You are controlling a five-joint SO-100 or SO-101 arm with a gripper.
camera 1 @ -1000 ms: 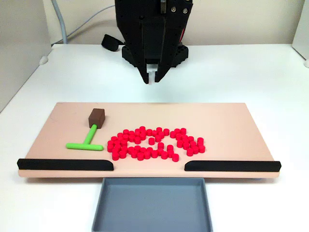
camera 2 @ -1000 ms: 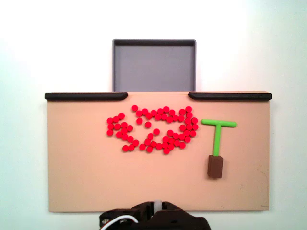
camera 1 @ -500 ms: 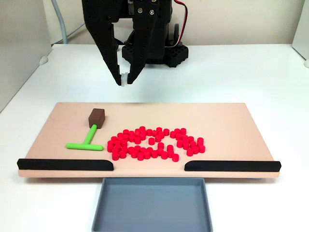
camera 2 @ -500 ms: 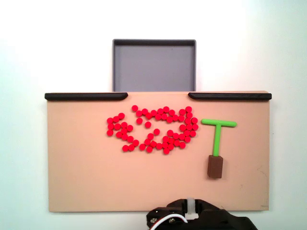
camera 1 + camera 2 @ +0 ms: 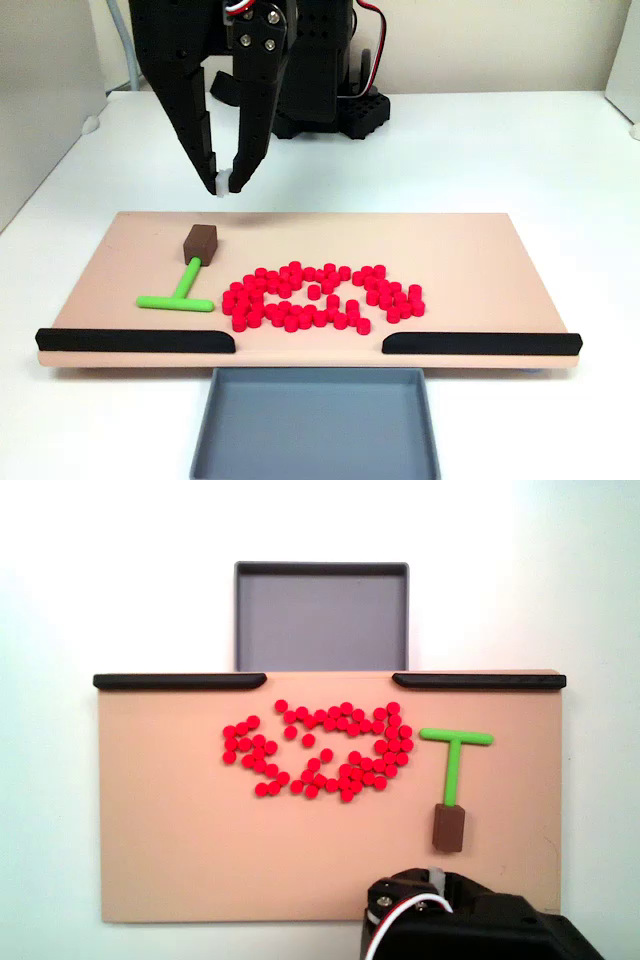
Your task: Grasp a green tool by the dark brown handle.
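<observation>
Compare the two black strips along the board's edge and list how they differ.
1. In a fixed view, the left black strip ends a little inside the grey tray's left edge; the right black strip begins inside the tray's right edge.
2. The green tool lies nearer the left strip.

Both are long, black and lie flat along the board edge.

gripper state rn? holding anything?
Gripper: fully shut, holding nothing. It hangs above and behind the dark brown handle of the green tool, clear of it.
</observation>
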